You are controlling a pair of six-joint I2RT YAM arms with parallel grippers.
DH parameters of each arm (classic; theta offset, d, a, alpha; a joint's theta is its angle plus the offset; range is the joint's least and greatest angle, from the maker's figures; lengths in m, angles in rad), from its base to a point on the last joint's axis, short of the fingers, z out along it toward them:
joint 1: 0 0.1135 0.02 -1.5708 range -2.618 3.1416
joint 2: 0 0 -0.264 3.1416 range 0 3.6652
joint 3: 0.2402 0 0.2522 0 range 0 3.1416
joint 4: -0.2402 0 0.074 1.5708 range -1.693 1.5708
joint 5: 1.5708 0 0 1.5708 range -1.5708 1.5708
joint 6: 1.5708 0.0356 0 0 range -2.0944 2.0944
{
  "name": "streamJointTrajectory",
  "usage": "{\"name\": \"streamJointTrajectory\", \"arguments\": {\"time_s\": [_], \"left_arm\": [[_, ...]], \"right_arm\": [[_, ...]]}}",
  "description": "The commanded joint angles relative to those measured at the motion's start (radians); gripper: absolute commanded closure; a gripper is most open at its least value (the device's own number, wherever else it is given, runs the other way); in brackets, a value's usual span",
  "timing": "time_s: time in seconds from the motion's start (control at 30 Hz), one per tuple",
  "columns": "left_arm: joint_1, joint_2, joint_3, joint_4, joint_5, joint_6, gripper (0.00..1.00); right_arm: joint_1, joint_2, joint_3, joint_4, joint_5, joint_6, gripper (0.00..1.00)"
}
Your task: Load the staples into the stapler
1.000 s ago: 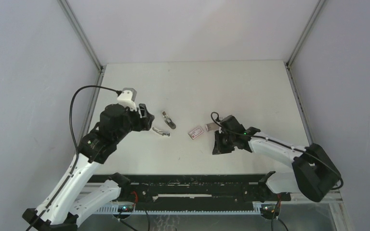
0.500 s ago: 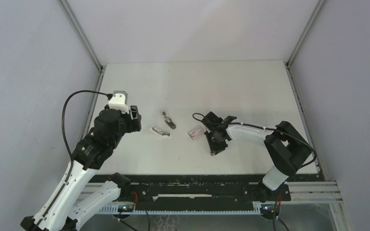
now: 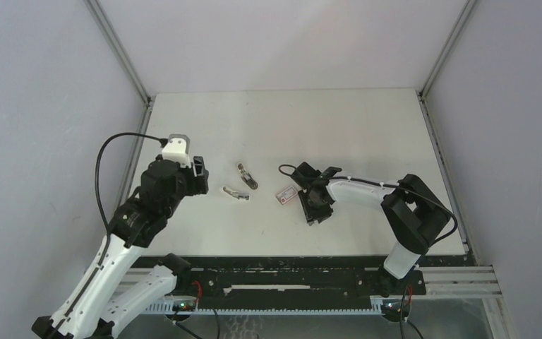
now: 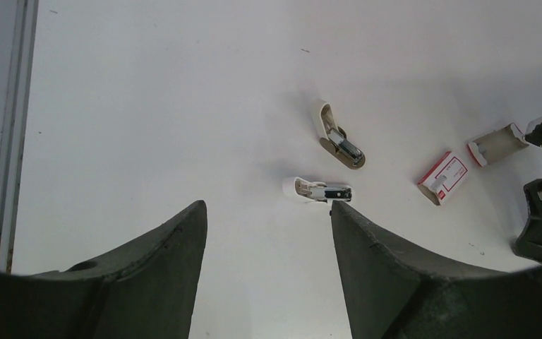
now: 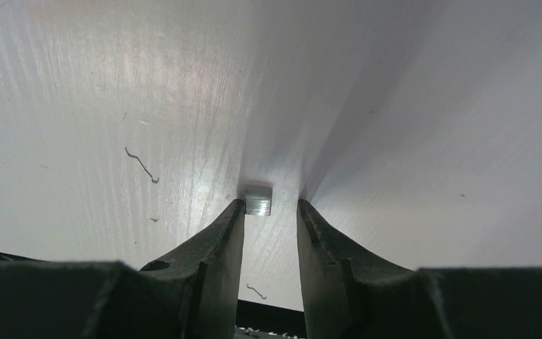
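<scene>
Your right tool (image 5: 270, 205) is tipped down close to the table (image 3: 367, 134), jaws a little apart and clamped on nothing. A small silvery block (image 5: 257, 199) sits right at the tips, against the finger on the left of the wrist view. It is probably a strip of staples, though that view is too close and glary to be sure. The staples box (image 3: 287, 194) lies on the table just beside this tool, on the side toward your other arm. Its long axis slants from near-left to far-right, and the grey tray (image 4: 497, 143) lies out of it, just past its far end. Your left tool (image 4: 268, 208) hangs wide apart and empty. The far stapler part (image 4: 339, 138) and the near stapler part (image 4: 317, 191) lie between it and the box. So the right arm is nearer the staples, and the left is nearer the stapler.
</scene>
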Motion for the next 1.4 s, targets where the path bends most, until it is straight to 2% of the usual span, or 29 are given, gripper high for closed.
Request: {"name": "streamJointTrajectory", "arguments": {"time_s": [0.0,0.67,1.37], "left_arm": [[0.008,0.010,-0.020,0.032,0.030,0.010,0.31],[0.050,0.032,-0.036,0.041,0.062,0.017,0.30],[0.054,0.032,-0.044,0.042,0.075,0.016,0.31]], "right_arm": [[0.010,0.016,0.045,0.005,0.047,-0.024,0.69],[0.025,0.032,0.058,0.034,0.014,0.020,0.73],[0.036,0.041,0.083,0.013,0.087,0.033,0.80]]}}
